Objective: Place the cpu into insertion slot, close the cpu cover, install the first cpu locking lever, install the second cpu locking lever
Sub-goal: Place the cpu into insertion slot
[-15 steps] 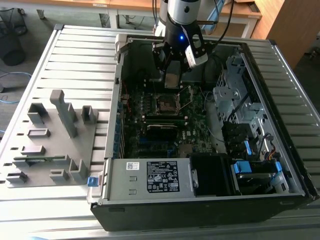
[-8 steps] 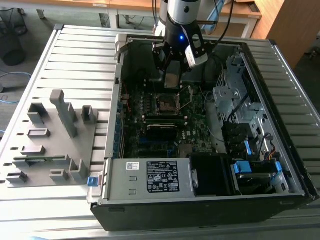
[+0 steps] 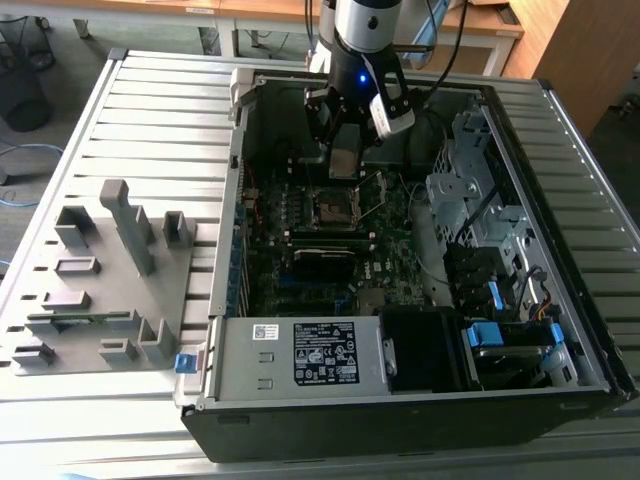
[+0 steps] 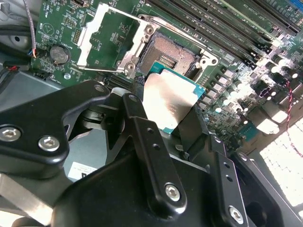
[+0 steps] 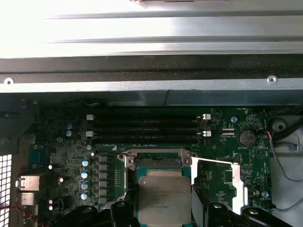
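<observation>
My gripper [image 3: 345, 158] is shut on the cpu [image 3: 345, 165], a small square chip with a dull silver top. It hangs inside the open computer case, just above and behind the insertion slot [image 3: 338, 207]. In the second wrist view the black fingers [image 4: 138, 120] clamp the cpu [image 4: 168, 99] by two opposite edges, near the slot [image 4: 166, 53], which is open and dark. The cpu cover [image 4: 111, 40] is flipped open beside the slot. The first wrist view shows the cpu [image 5: 163, 195] over the slot [image 5: 158, 163], with the cover [image 5: 240, 184] lying to one side. A thin locking lever [image 3: 377, 196] stands raised; I cannot tell a second one apart.
Long black memory slots [image 5: 147, 127] and a coin battery [image 5: 247, 138] lie close to the socket. In the exterior view a drive cage [image 3: 470, 200] stands on the right, a power supply [image 3: 300, 355] at the front and a grey parts fixture [image 3: 110, 270] on the left.
</observation>
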Controlling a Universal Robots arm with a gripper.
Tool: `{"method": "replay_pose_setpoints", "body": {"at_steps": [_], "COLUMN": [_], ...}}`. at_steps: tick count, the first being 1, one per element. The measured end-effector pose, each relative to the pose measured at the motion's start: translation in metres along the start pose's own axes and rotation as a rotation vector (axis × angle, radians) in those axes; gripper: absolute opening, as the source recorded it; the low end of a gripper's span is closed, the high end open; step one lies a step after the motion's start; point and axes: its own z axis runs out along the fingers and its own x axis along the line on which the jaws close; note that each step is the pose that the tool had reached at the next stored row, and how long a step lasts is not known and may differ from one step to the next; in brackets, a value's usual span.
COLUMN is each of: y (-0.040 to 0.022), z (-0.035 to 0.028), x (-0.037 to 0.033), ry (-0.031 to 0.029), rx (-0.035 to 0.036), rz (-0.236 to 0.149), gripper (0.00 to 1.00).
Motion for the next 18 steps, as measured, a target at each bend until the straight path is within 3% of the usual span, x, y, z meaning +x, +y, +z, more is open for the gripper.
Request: {"method": "replay_pose_setpoints", "body": {"at_steps": [18], "y": [-0.0004], "z": [0.0045], "x": [0.0], "ry": [-0.0019], "rx": [-0.0001], "rz": [0.0], "gripper": [0.54]}}
